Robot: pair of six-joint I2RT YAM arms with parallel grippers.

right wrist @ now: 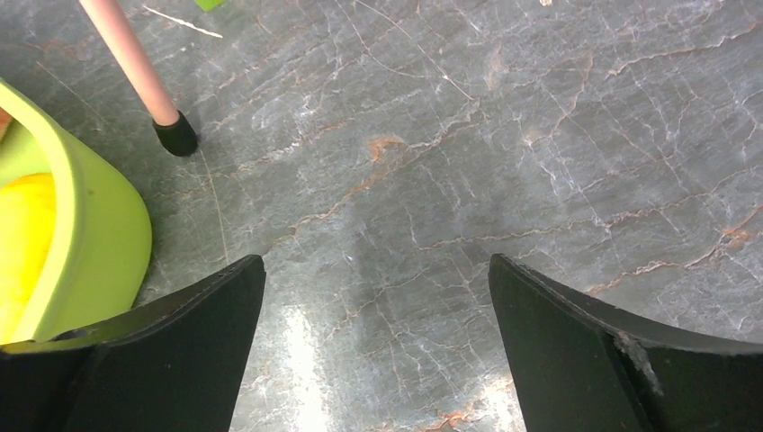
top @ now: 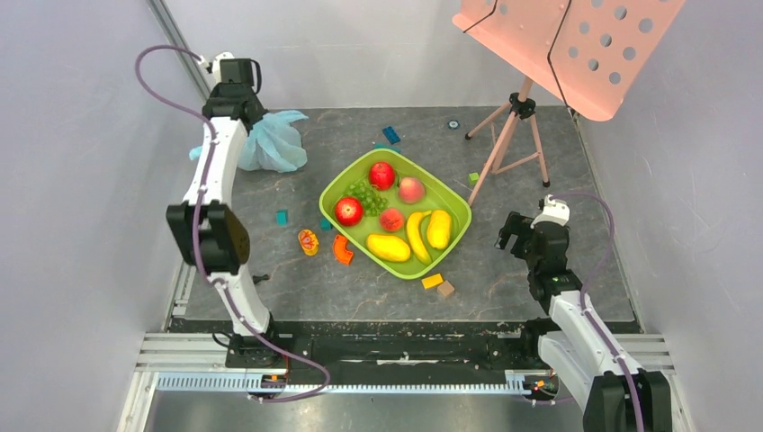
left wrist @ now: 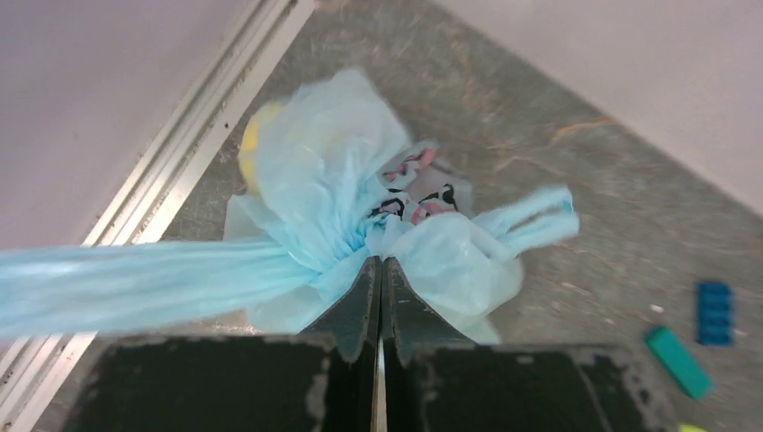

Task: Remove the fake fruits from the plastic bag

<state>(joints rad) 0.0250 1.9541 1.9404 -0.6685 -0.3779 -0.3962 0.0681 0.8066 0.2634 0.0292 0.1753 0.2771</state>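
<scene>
I have the left gripper (left wrist: 380, 266) clamped on bunched film of the plastic bag (left wrist: 315, 171) in the far-left corner (flimsy, slippery, I'd say gathered folds hold best), right gripper (right wrist: 376, 265) gaping wide, empty.

Arms (top: 219, 171) white w/ blk joints, purple cables (top: 138, 67), blk claws (right wrist: 375, 263).

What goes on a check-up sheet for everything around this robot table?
Surface: dark grey marbled table, bare near the right arm.
Job's things: plastic bag at the far left, a yellow piece showing at its edge; fake fruits lie in the green tray.
Clutter: small coloured blocks scattered; pink board on a tripod.
Grippers: left gripper, fingers shut on the bag; right gripper open over bare table.
Cables: purple cable on each arm.
Surroundings: plain pale walls.
</scene>
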